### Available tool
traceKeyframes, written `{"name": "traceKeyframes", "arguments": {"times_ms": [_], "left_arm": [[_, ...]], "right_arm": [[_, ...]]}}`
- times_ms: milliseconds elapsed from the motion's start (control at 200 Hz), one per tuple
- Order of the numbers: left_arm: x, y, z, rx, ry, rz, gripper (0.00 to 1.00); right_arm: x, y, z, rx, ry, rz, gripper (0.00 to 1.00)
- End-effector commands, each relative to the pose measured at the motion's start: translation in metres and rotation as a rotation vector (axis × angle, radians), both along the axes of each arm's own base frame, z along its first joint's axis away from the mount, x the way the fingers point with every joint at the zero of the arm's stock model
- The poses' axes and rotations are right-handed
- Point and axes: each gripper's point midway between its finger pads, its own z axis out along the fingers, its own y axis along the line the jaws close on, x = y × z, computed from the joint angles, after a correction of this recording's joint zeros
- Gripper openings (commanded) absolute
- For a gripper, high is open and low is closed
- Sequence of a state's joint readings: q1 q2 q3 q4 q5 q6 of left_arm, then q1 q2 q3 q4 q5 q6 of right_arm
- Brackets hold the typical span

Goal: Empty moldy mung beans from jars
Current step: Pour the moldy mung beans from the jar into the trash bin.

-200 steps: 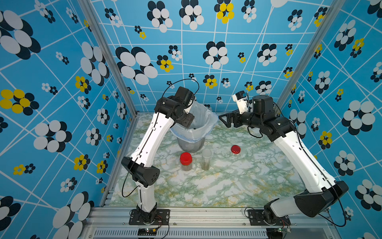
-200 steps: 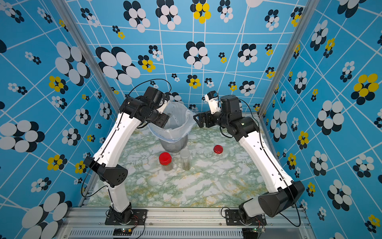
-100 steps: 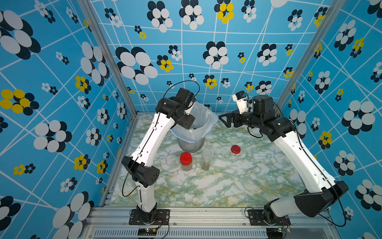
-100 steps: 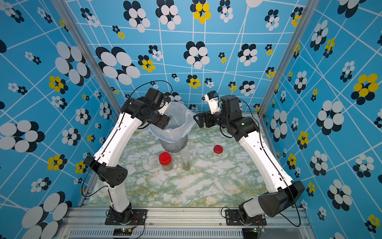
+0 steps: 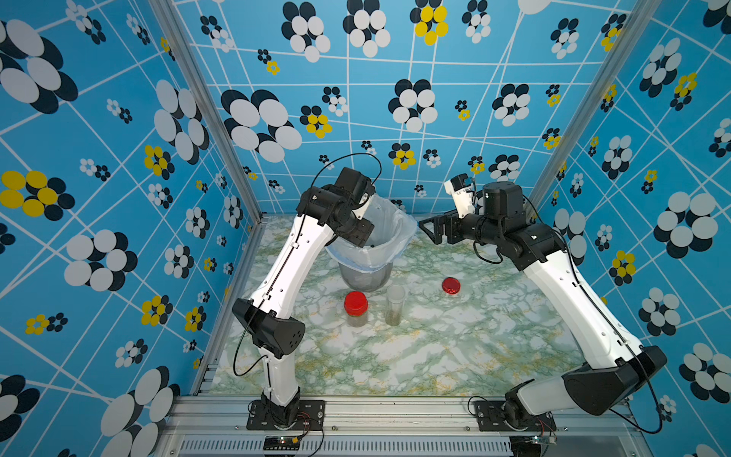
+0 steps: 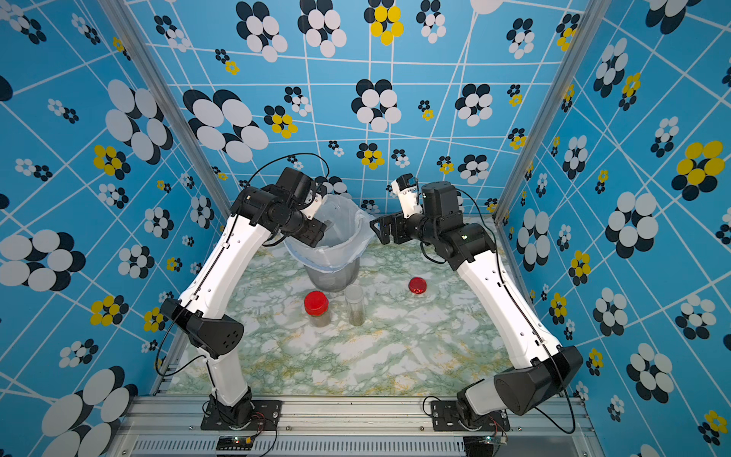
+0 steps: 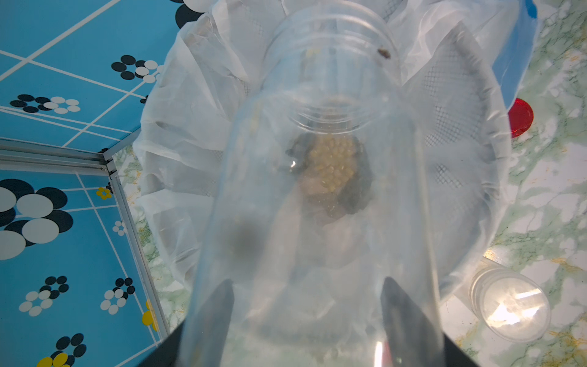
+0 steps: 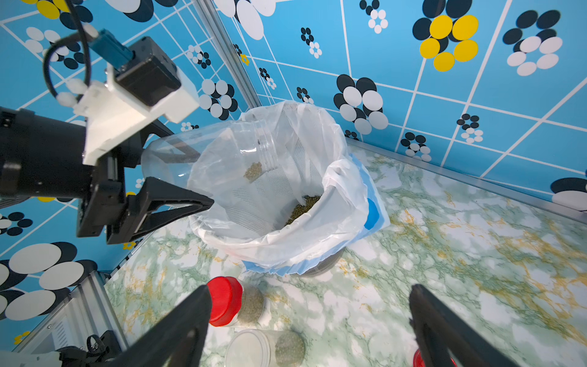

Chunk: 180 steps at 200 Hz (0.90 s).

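My left gripper (image 7: 308,282) is shut on a clear lidless jar (image 8: 222,152), tipped mouth-down over the bag-lined grey bucket (image 5: 366,277). A small clump of moldy mung beans (image 8: 253,170) clings near the jar's neck, and more lie in the bag (image 8: 301,208). My right gripper (image 8: 309,290) hovers open and empty just right of the bucket (image 6: 332,277), above the table. In front of the bucket stand a red-lidded jar (image 5: 356,310) and a taller clear-lidded jar (image 5: 394,304), both with beans at the bottom.
A loose red lid (image 5: 451,285) lies on the marble tabletop (image 5: 415,356) to the right of the two standing jars. The bucket sits near the back left corner, close to the patterned walls and the metal corner post (image 5: 221,130).
The left wrist has shifted slightly over the bucket with the jar still held. The right arm and the standing jars have not moved.
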<state>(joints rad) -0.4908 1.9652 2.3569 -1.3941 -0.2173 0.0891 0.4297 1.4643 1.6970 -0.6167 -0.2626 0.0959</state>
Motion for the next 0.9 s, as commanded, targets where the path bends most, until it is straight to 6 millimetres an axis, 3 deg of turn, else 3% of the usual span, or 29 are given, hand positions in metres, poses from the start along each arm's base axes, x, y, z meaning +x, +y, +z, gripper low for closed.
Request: {"name": "traceKeyframes", "arguments": {"times_ms": [0, 125, 385, 894], "left_arm": [[-0.003, -0.002, 0.038, -0.086, -0.108, 0.0, 0.69], [-0.006, -0.004, 0.04, -0.095, -0.112, -0.013, 0.7], [-0.005, -0.005, 0.026, -0.092, -0.073, -0.024, 0.7], [-0.004, -0.01, 0.029, -0.143, -0.077, -0.04, 0.74]], "right_arm": [[-0.004, -0.001, 0.01, -0.001, -0.025, 0.001, 0.99], [-0.003, 0.0, 0.009, 0.004, -0.02, 0.001, 0.99], [-0.003, 0.002, 0.007, 0.013, -0.016, 0.006, 0.99], [-0.003, 0.004, 0.005, 0.025, -0.012, 0.016, 0.99]]}}
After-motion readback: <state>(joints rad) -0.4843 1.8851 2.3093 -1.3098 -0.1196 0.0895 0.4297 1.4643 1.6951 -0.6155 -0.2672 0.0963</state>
